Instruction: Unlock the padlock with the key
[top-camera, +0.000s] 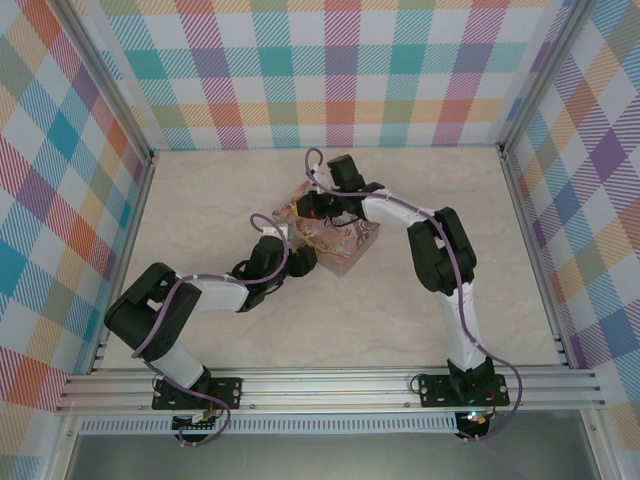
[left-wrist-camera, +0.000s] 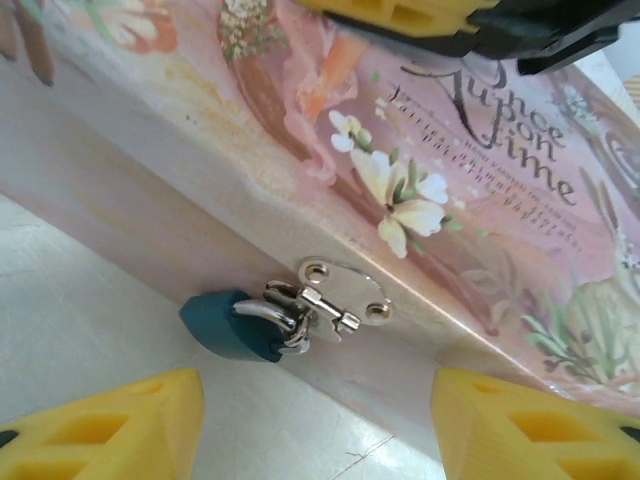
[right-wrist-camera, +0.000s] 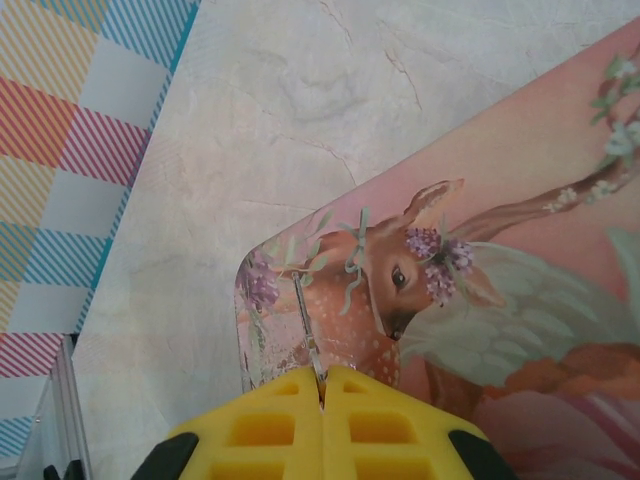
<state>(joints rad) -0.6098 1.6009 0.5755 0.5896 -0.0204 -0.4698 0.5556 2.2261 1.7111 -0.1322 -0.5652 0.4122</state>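
Observation:
The padlock (left-wrist-camera: 225, 325) has a blue-teal body and a thin silvery shackle, and it hangs from the metal hasp (left-wrist-camera: 345, 295) on the front wall of the pink illustrated tin (left-wrist-camera: 480, 200). My left gripper (left-wrist-camera: 320, 430) faces that wall just below the padlock. It is open, with one yellow finger on each side and nothing between them. Above the tin's lid (right-wrist-camera: 520, 260), near the corner with the deer picture, my right gripper (right-wrist-camera: 323, 385) is shut on the key (right-wrist-camera: 308, 325). The thin grey blade sticks out past the fingertips.
The tin (top-camera: 345, 245) sits mid-table with both arms meeting over it. Checked walls (top-camera: 60, 200) enclose the pale marbled table (top-camera: 200, 200) on three sides. A metal rail (top-camera: 330, 385) runs along the near edge. My right gripper's finger (left-wrist-camera: 400, 15) shows above the lid.

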